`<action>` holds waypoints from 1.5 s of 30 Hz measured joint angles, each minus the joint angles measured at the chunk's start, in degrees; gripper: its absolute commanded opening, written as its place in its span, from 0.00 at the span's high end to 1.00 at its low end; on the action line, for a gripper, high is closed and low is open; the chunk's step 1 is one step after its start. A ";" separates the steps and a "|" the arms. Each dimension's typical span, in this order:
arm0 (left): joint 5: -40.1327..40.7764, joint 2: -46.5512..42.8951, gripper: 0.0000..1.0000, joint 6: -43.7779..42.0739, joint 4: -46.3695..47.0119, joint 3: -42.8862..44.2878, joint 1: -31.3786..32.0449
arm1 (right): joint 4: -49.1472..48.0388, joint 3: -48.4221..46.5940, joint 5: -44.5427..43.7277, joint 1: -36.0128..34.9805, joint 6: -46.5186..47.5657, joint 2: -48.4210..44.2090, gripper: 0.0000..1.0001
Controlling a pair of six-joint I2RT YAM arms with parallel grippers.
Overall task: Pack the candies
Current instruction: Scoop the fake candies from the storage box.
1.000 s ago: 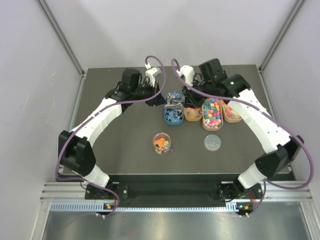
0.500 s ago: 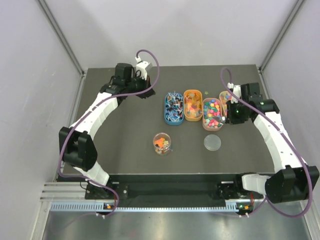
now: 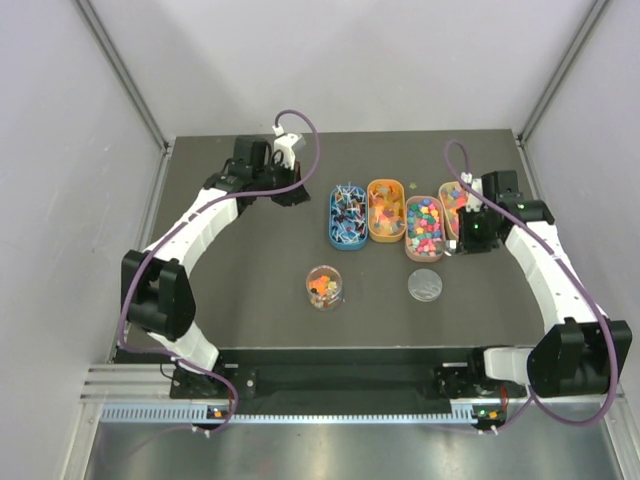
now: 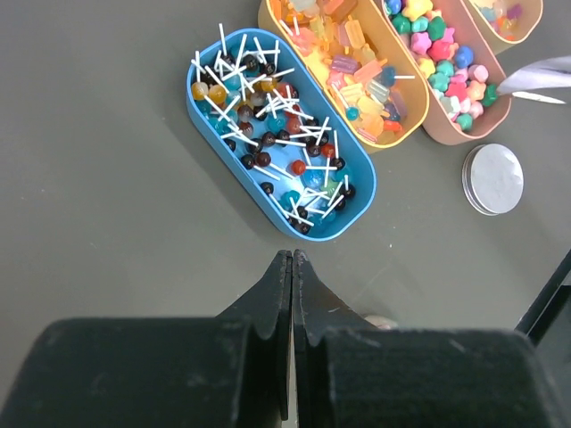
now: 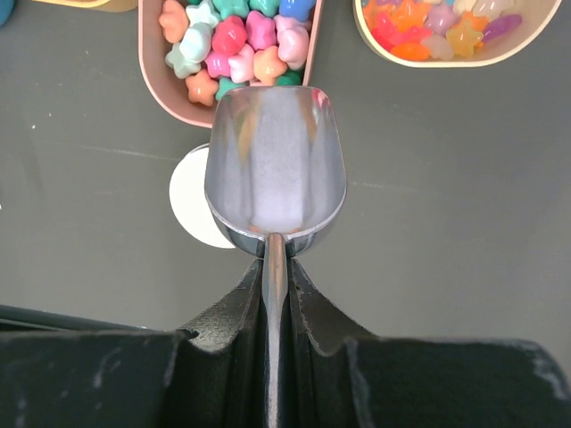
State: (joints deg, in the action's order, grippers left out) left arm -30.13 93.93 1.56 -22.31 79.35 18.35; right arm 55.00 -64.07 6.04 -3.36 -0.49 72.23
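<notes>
**A:** What has the right hand got?

**B:** The right hand (image 5: 275, 267) is pinched narrow on the thin handle of a metal scoop (image 5: 275, 160). The bowl is empty. It hangs above the tabletop (image 3: 250, 260) with its tip at the near end of the pink tray (image 5: 148, 85) and partly over the lid (image 5: 189, 207).

**A:** And the other one?

**B:** The left hand (image 4: 292, 267) is closed on nothing and hovers just short of the blue tray (image 4: 277, 214).

**A:** How far along is the packing?

**B:** Early, I'd say. The jar (image 3: 324, 287) stands open, apart from the trays, with only a few mixed pieces in the bottom. Nearly all the candies (image 5: 236, 49) sit in the four trays mid-tabletop. That leaves scooping, carrying, tipping and capping.

**A:** Which way do they lie?

**B:** The star-shaped ones are lumps with no long axis. Their trays are ovals set side by side, with the long axes running away from the arm bases at a slight lean. The lollipops (image 4: 268, 134) have sticks pointing every way. The scoop's axis runs straight out from the hand, mouth toward the pink tray.
</notes>
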 measured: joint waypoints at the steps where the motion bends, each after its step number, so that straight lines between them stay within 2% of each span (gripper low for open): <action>1: -0.04 0.11 1.00 0.02 0.00 -0.07 -0.04 | -0.26 0.13 -0.04 0.00 -0.09 0.02 1.00; 17: -0.94 0.35 1.00 0.59 0.66 -2.82 -2.69 | -3.23 -0.79 -2.36 -1.31 -0.83 9.09 1.00; 26: -1.92 0.44 1.00 0.81 0.79 -3.23 -3.98 | -3.39 0.35 -7.43 -5.77 -3.26 8.52 1.00; 34: -2.47 3.96 1.00 0.87 0.81 -2.71 -4.02 | -3.39 1.92 -7.28 -5.90 -3.82 8.63 1.00; 45: -3.21 4.17 1.00 1.77 0.83 -2.29 -4.02 | -4.13 3.56 -6.82 -8.04 -4.26 9.55 1.00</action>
State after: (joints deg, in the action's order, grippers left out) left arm -33.34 98.10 3.33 -21.47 77.06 14.33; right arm 50.87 -60.51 -0.78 -11.40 -4.75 81.78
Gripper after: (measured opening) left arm 0.010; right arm 0.122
